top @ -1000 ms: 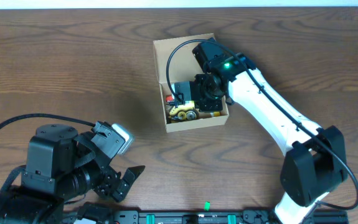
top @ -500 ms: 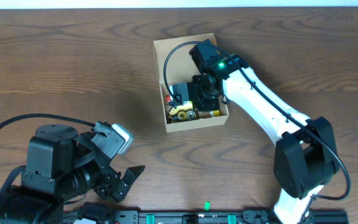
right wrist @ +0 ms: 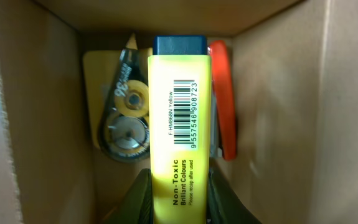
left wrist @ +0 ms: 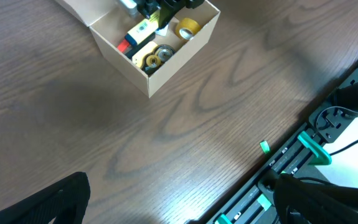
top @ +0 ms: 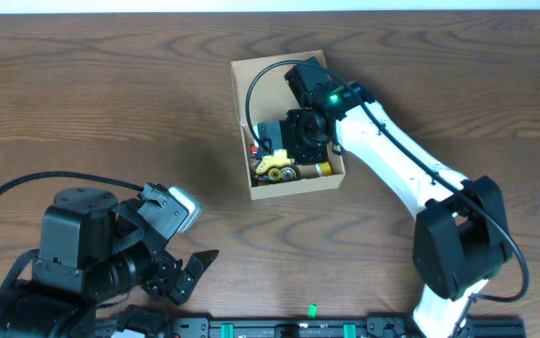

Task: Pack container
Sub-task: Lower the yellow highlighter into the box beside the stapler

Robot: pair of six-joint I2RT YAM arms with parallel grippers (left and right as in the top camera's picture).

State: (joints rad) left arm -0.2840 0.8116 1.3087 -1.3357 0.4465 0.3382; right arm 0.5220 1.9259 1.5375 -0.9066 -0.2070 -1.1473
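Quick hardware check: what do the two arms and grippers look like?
Right arm: white links, black joints, a lit green LED near the wrist, and a black cable looping off it. Left arm: bulky black housings, a pale grey wrist module and a long black cable. Left gripper and right gripper: both dark, two-fingered.

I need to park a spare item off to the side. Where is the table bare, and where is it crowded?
Bare: the table left of the container, and the strip between container and left gripper. Also right of the container, beyond the right arm. Crowded: inside the container, where the right gripper holds a yellow highlighter.
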